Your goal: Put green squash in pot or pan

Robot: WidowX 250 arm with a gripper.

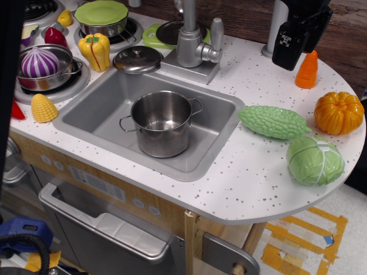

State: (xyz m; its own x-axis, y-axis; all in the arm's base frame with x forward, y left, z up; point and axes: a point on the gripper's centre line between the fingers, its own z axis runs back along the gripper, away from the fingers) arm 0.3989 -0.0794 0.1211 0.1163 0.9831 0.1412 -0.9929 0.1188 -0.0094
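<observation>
The green squash (273, 121), light green, bumpy and elongated, lies on the white speckled counter (241, 172) to the right of the sink. An empty steel pot (162, 122) with two handles stands upright in the sink basin (103, 109). My gripper (291, 41) is black and hangs at the top right, above and behind the squash, clear of it. Only its outer body shows, so I cannot tell how its jaws stand. It holds nothing that I can see.
A round pale-green cabbage (315, 160), an orange pumpkin (338, 112) and a carrot (307, 70) sit near the squash. A faucet (192, 37) and a pot lid (137, 59) stand behind the sink. The stove at left holds pans and an onion (39, 62); a yellow pepper (96, 50) and corn (43, 107) stand on the counter beside the burners.
</observation>
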